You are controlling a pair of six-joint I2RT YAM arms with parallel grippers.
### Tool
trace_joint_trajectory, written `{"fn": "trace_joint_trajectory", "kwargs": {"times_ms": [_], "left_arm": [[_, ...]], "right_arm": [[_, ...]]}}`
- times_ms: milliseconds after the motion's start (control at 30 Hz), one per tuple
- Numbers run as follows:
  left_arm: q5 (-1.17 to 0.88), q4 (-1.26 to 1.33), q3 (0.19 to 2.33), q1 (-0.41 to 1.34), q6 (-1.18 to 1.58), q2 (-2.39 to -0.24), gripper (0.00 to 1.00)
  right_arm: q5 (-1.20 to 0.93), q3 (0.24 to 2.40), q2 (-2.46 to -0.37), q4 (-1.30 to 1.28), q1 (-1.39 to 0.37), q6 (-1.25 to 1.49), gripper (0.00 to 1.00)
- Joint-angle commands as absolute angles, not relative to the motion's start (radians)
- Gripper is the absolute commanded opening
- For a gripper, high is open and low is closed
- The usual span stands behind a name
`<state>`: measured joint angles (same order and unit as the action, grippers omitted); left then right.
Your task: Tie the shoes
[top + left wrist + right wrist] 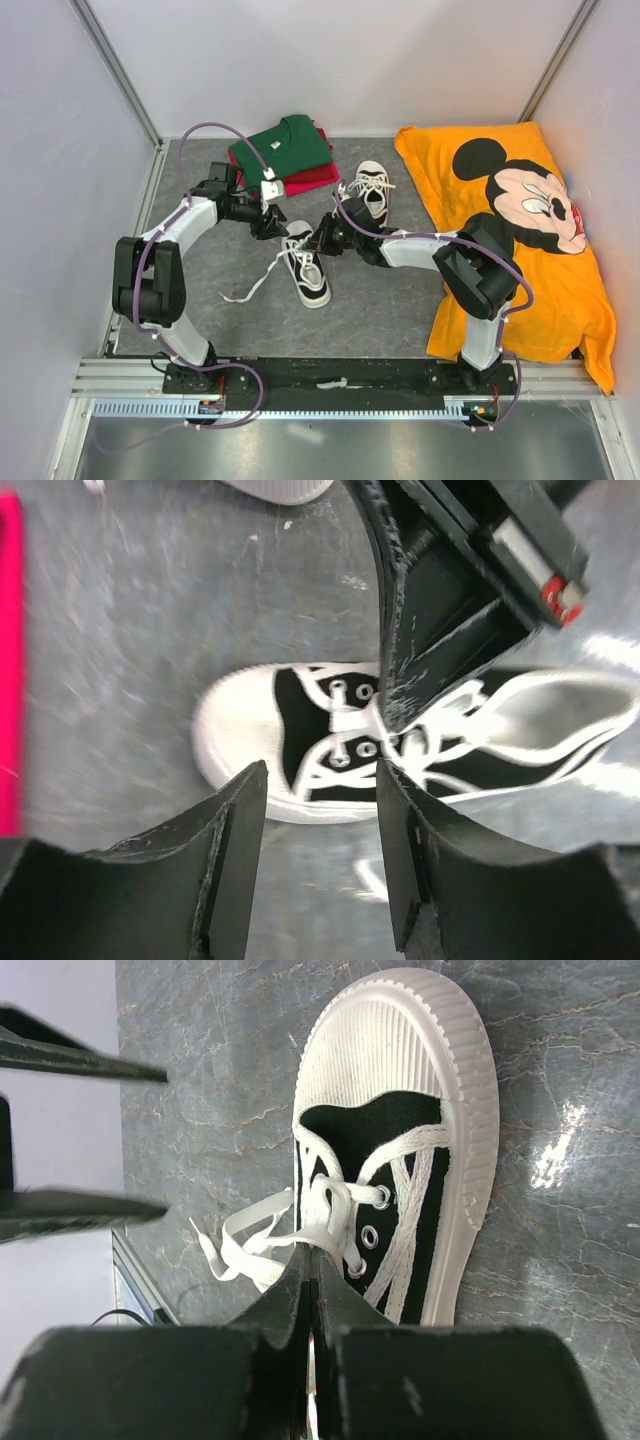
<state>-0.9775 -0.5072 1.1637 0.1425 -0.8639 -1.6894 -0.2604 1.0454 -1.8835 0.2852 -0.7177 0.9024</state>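
- Hovering above the small black canvas sneaker (298,715) with white rubber toe cap, left pincer (320,780) — apart, empty.
- Right pincer (308,1257) — pressed together at its white laces (250,1235).

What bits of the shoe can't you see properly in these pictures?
Top view: the lacing on the near shoe is too small to follow, and the right gripper covers part of it.
Left wrist view: the shoe is blurred, and the right gripper hides its middle.
Right wrist view: the heel is behind the right gripper's fingers; whether they pinch the lace cannot be told.
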Motion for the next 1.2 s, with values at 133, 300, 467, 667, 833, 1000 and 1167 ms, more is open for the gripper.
{"fn": "trace_joint_trajectory", "kwargs": {"times_ms": [133,300,467,667,833,1000,1167], "left_arm": [[-1.012,-0.704,1.239,0.163,-1.617,-1.775,0.53],[-1.012,-0.788,1.269,0.195,-1.746,-1.825,0.54],[-1.005,-0.811,1.302,0.233,-1.772,-1.862,0.54],[-0.98,-0.83,1.344,0.262,-1.773,-1.913,0.53],[-0.97,-0.87,1.382,0.268,-1.775,-1.954,0.5],[-0.959,-0.914,1.422,0.273,-1.796,-1.983,0.37],[-0.94,-0.988,1.463,0.275,-1.815,-2.005,0.11]], "right_arm": [[-0.252,1.031,-1.885,0.311,-0.718,0.858,0.0],[-0.252,1.032,-1.887,0.308,-0.715,0.853,0.0],[-0.255,1.039,-1.893,0.316,-0.713,0.853,0.0],[-0.259,1.04,-1.891,0.322,-0.715,0.853,0.0],[-0.262,1.035,-1.887,0.325,-0.715,0.85,0.0],[-0.264,1.034,-1.884,0.331,-0.713,0.841,0.0],[-0.27,1.031,-1.872,0.348,-0.713,0.839,0.0]]}}
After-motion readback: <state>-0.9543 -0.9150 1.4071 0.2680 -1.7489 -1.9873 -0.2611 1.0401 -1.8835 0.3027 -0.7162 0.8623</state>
